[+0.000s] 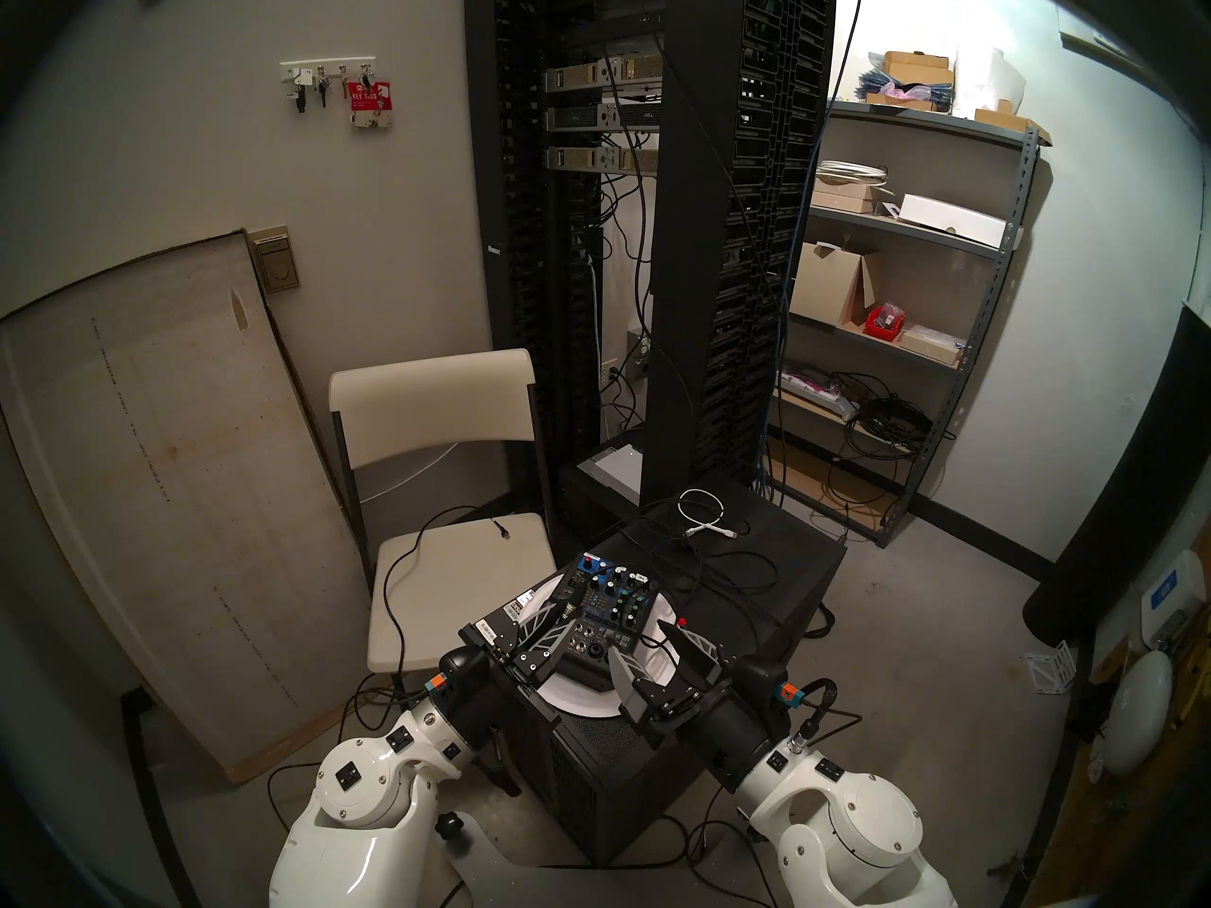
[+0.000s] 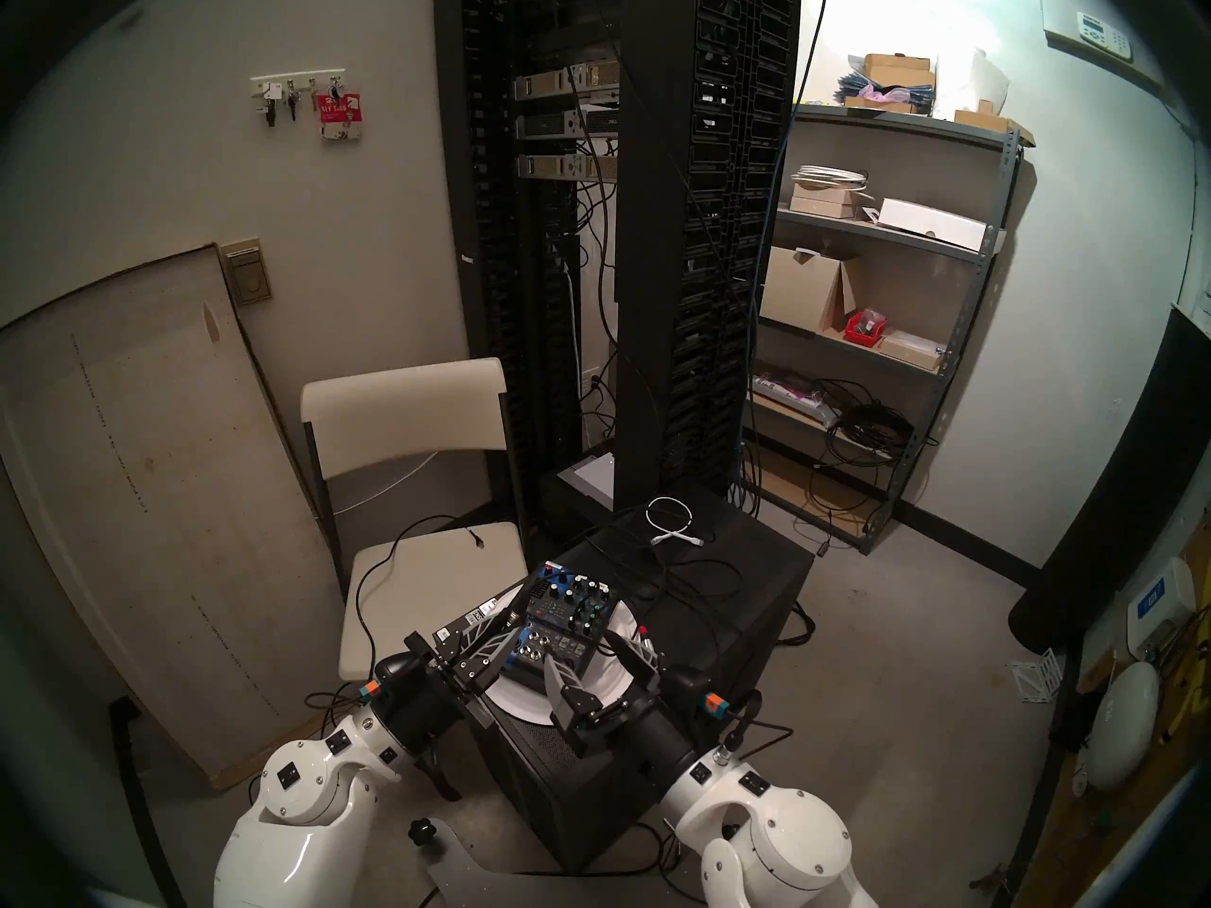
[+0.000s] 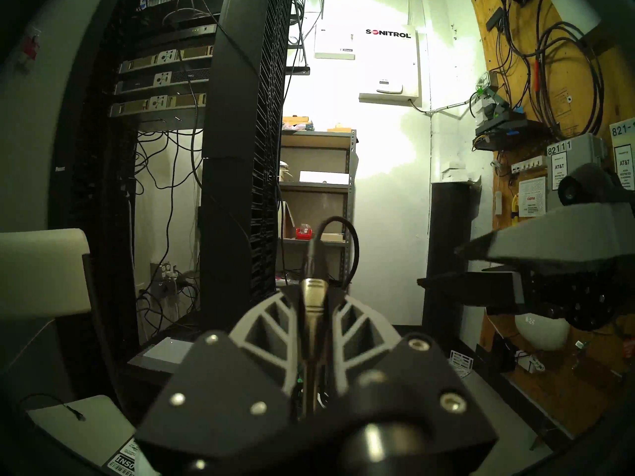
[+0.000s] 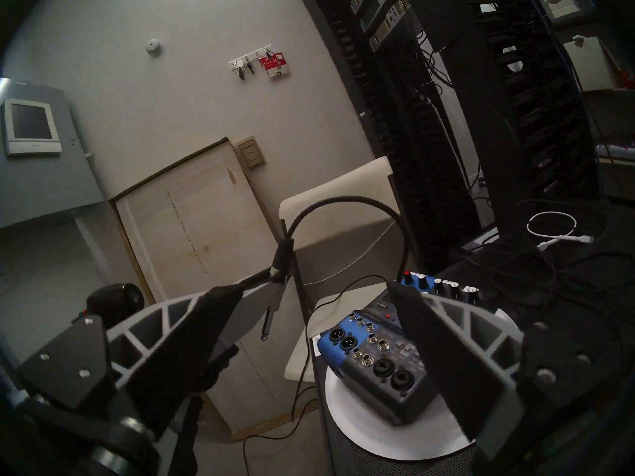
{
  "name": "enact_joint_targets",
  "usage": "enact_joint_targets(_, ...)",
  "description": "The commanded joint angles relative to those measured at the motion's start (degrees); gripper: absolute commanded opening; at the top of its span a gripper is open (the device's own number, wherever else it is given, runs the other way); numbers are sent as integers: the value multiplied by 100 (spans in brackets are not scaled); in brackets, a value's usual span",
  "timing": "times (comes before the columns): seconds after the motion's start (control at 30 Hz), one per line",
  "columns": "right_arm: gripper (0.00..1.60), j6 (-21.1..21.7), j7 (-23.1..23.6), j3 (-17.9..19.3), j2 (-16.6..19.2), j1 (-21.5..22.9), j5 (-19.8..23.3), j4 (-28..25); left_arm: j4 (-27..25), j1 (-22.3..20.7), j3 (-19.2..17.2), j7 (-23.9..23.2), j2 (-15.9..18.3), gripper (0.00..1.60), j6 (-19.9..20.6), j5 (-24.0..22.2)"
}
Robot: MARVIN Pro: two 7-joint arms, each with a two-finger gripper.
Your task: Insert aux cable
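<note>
A: What is the left gripper (image 3: pixel 314 314) doing?

B: Its fingers are nearly closed on the plug (image 4: pixel 273 295) of the aux cable (image 4: pixel 347 204). The right wrist view shows the plug pinched by its barrel, tip hanging down and free, beside the mixer (image 4: pixel 381 355) and above its level, not yet over a socket.

A: And the cord?

B: It arches up from the back of the plug and drops toward the far end of the mixer, where I lose it behind the right finger.

A: How would you expect it to handle?

B: Light, I'd judge. The plug is rigid metal, likely smooth enough to twist or slide in a pinch. The cord is springy, so that loop may tug the plug sideways. The barrel is the right place to hold; the bare shaft has to stay clear to go in.

A: How does the left arm sit?

B: In the head view the left gripper (image 1: pixel 554 631) reaches in roughly level over the near left edge of the mixer (image 1: pixel 613 608), pointing forward and to the right.

A: The right gripper?

B: The right gripper (image 1: pixel 649 658) has its fingers spread wide and holds nothing. It points forward and to the left, level, at the mixer's near right corner. From its own camera the fingers frame the plug on one side and the mixer on the other, touching neither as far as I can tell.

A: The mixer itself?

B: It rests on a white disc (image 4: pixel 347 427) on a black case (image 1: pixel 773 579).
</note>
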Motion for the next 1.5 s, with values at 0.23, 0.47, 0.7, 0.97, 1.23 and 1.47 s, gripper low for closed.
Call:
enact_joint_targets(0.23,160,595,-207,-158,37,419,1172,-96,-141,115,80,-239,90,0,112,-93)
enact_joint_targets(0.47,160,705,-288,-337,151,509,1315,-24,-176,158,93,-251,80,0,124,-94)
enact_joint_targets(0.7,160,726,-394,-449,254,461,1324,10,-197,140,99,-239,71,0,144,-81)
enact_joint_targets(0.97,160,743,-589,-551,341,484,1259,84,-211,131,97,-261,62,0,189,-122)
enact_joint_targets(1.23,160,802,-612,-594,348,595,1259,187,-257,186,119,-288,73,0,209,-132)
enact_joint_targets(1.47,157,812,-586,-623,340,723,1295,343,-280,216,136,-338,93,0,251,-146)
